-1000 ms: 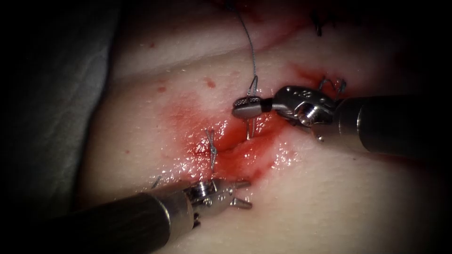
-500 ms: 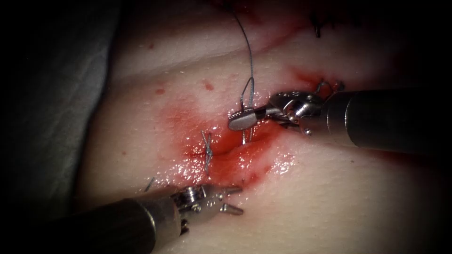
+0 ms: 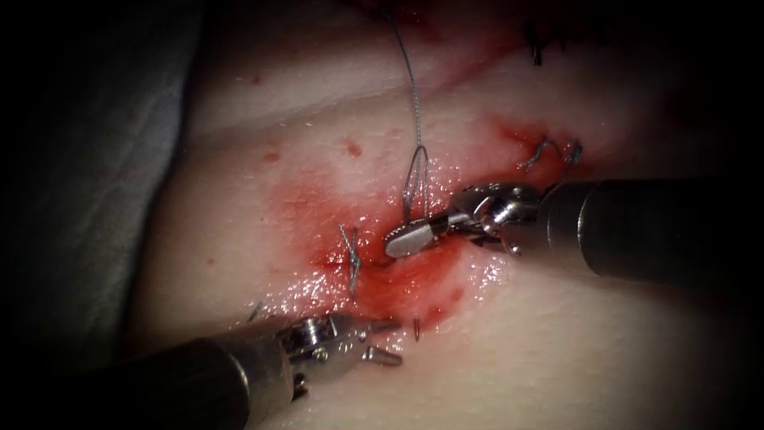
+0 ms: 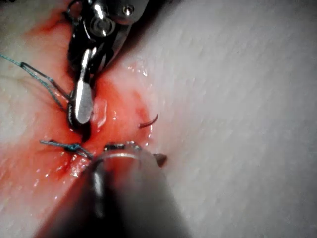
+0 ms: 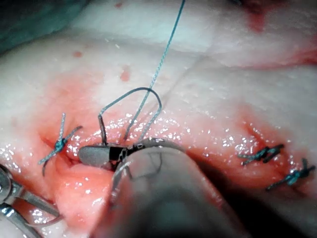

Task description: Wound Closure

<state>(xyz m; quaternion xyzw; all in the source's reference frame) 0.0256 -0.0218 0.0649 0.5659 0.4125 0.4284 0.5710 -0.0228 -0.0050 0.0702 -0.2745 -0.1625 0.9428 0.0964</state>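
Red fluid (image 3: 414, 279): pools over the cut (image 3: 380, 264) and hides its edges from you under the right tool.
Right tool (image 3: 412, 237): jaws clenched on the needle near its tail end, pressed low onto the wet tissue (image 3: 557, 342); they cover the point where the needle enters.
Needle (image 3: 415, 327): buried in the tissue; you see its tip standing clear of the surface, just right of the left tool's jaw tips.
Left tool (image 3: 386, 341): jaws released, grasping nothing, near the needle tip but apart from it.
Thread (image 3: 410, 80): runs down from the far edge and forms a narrow upright loop just above the right tool's jaws.
Tied stitch (image 3: 350, 253): sits across the cut, left of the right tool's jaws.
Further stitches (image 3: 549, 151): beside the right tool's wrist.
Grey cloth (image 3: 95, 199): borders the tissue at left.
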